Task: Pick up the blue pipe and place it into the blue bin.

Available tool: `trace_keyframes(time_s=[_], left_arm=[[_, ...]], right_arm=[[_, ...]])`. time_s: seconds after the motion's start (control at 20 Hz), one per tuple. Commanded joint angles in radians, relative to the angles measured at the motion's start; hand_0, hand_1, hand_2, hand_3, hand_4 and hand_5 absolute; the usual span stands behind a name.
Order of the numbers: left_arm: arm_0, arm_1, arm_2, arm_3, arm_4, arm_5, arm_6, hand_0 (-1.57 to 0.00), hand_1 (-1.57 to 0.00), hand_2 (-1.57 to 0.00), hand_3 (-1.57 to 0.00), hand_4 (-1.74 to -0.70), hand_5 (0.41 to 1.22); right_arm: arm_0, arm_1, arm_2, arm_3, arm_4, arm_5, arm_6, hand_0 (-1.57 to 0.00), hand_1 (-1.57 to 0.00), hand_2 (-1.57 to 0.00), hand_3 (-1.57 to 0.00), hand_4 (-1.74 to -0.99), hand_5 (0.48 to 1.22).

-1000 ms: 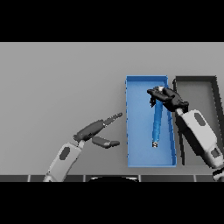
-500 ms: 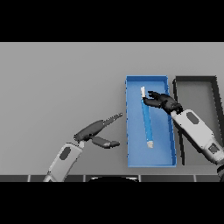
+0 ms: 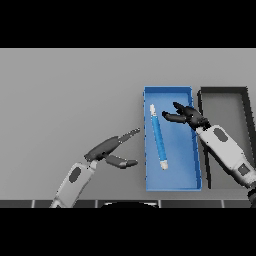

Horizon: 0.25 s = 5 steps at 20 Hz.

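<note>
- The blue pipe is lying lengthwise on the floor of the blue bin, toward its left wall, white tips at both ends; nothing is touching it.
- The right hand is hovering over the bin's upper right part, fingers spread and loose, holding nothing, a short gap separating its fingertips from the pipe's upper end.
- The left hand is hanging over the grey surface left of the bin, fingers extended, empty and idle.
- A dark bin is sitting just right of the blue one, under the right forearm.
- Judged from here, the placing looks done; the main risk is in the retreat: a low or leftward pull of the right hand could be clipping the pipe's tip or catching a bin wall, shifting the bin.
</note>
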Motion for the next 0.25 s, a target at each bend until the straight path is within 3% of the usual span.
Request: trace_keyframes(time_s=[0.0, 0.2], left_arm=[[-0.002, -0.004, -0.001, 0.005, 0.003, -0.004, 0.001, 0.0, 0.0, 0.0, 0.0, -0.92, 0.464], [-0.005, 0.006, 0.006, 0.017, 0.004, -0.009, -0.01, 0.0, 0.0, 0.0, 0.0, -0.92, 0.468]], right_arm=[[0.0, 0.0, -0.001, -0.005, -0.002, 0.0, -0.002, -0.01, -0.01, -0.01, -0.01, -1.129, 0.672], [-0.013, 0.021, -0.001, 0.028, -0.002, 0.016, -0.013, -0.01, -0.01, -0.01, -0.01, -1.129, 0.677]])
